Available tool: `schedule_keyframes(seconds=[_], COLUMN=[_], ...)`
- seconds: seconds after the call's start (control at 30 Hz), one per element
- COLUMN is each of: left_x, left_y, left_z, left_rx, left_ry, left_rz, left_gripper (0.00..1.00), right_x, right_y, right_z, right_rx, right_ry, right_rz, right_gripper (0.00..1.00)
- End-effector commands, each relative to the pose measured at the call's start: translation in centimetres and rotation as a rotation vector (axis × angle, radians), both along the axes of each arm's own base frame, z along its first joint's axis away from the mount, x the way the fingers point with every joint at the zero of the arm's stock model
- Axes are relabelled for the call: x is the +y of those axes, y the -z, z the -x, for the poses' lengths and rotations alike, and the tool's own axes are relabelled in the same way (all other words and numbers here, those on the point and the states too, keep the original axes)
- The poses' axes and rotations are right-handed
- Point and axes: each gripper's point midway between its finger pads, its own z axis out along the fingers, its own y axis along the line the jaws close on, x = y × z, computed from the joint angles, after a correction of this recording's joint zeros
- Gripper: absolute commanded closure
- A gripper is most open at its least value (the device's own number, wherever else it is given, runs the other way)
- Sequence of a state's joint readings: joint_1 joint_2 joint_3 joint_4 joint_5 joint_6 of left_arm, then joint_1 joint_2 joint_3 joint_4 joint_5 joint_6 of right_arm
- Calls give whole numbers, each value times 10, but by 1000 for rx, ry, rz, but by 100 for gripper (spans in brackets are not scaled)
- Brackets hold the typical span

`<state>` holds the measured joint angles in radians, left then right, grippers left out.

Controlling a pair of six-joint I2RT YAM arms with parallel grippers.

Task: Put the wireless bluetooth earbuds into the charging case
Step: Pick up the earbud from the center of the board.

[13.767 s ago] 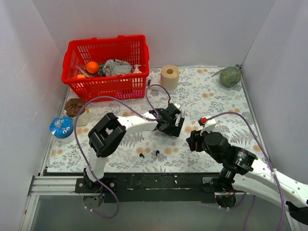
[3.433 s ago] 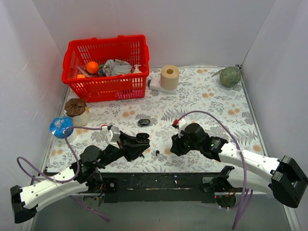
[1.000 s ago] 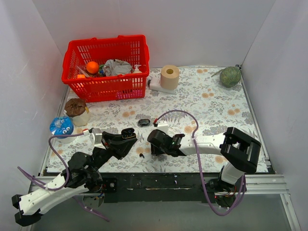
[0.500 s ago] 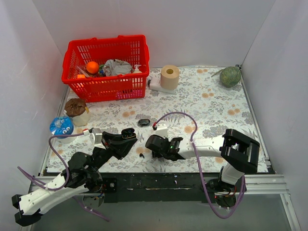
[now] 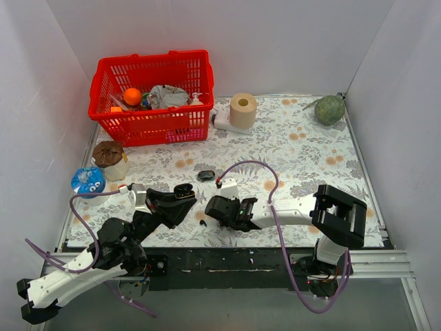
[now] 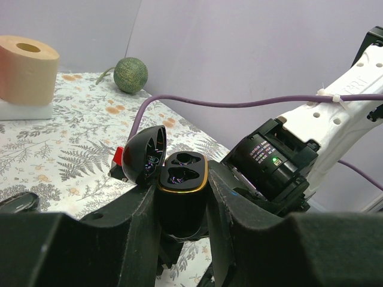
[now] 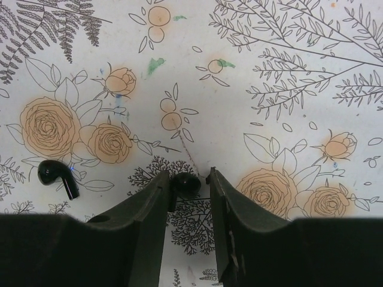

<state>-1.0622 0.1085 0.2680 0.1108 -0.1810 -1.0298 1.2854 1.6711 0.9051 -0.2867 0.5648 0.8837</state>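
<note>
Now at the right hand [image 7: 187, 177]: parted, not yet clamped, straddling one of the wireless bluetooth earbuds [image 7: 186, 184] lying on the bench [image 7: 287, 89]. Sits nearer the finger [image 7: 152, 215] at the left of the wrist view, maybe touching it; slim gap on the other side.

Looks like the grasp step. Centre first, then close slowly and evenly, so as not to squirt the smooth rounded bud out sideways. Pinch across the body, not the tip. Keep fingertips low, almost grazing the bench, or risk closing above it. Cannot tell stem direction from here, so expect some roll on the lift.

Near by, to the left in that view: second earbud [image 7: 58, 175], stem pointing down-right, apart from the fingers. Avoid sweeping it when rising.

Further out: left hand [image 6: 182, 200] clamped on the charging case [image 6: 181, 170], holding it upright off the bench, lid [image 6: 145, 156] hinged open to one side, both wells facing up and seemingly vacant. Close to the right hand in the overhead view, so probably a short carry. Lift straight, match bud to well, lower without bumping the lid.

Beyond both hands on the bench: small dark case [image 5: 206, 175], closed, nothing touching it.
</note>
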Motion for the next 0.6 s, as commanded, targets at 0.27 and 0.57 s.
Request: schedule_keyframes(seconds=[0.27,0.57], left_x=[1,0], left_y=[-2,-1], left_z=[-1,-2], left_rx=[9,12], left_ry=[-6,-9], left_rz=[0,-5], left_gripper=[100,100], right_x=[-60,-54], right_y=[51,32], right_z=[40,33], right_rx=[182,141], right_ry=[-26,-28], right_rz=[253,215], right_gripper=[74,99])
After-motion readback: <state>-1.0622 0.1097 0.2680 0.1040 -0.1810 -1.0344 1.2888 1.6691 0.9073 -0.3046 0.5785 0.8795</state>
